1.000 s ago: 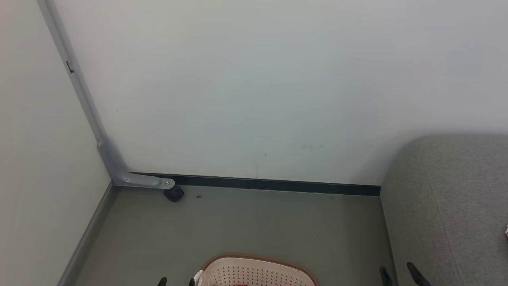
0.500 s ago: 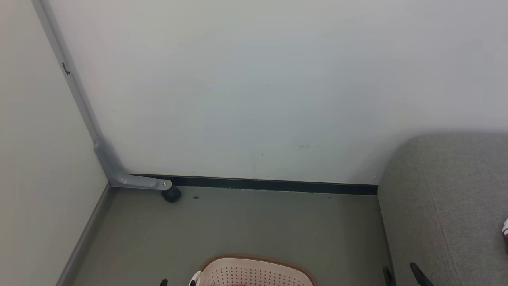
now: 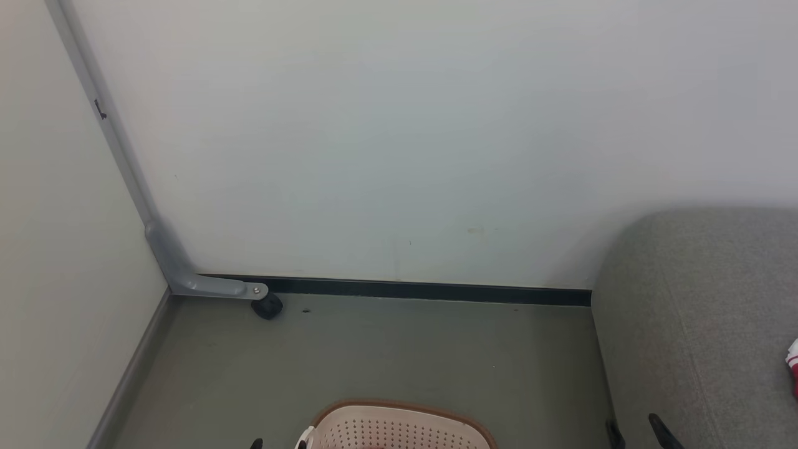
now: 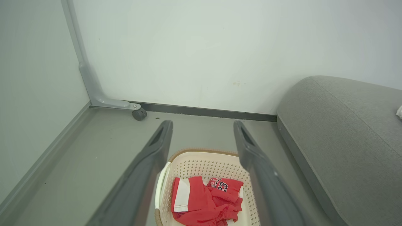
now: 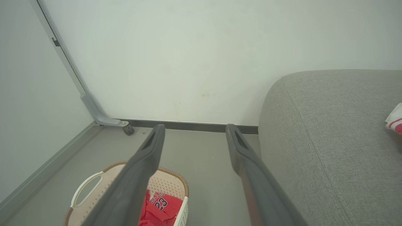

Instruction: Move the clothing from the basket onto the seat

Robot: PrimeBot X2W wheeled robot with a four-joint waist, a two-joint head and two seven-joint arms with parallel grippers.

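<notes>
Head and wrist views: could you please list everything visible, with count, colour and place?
basket: one, cream with brown rim, on the floor left of the seat
clothing: small heap, red and white, inside the basket
garment: one piece, red and white, on the seat
seat: one, grey, at the right
frame leg: one, grey with black caster, in the corner
left claw: one, dark, open, empty
right claw: one, dark, open, empty

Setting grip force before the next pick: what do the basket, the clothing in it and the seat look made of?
Basket: rigid cream plastic, by its moulded perforated wall; the brown rim looks woven, perhaps only textured. Clothing: thin soft red fabric, crumpled in folds. Seat: grey woven upholstery, matte, with a stitched seam.
</notes>
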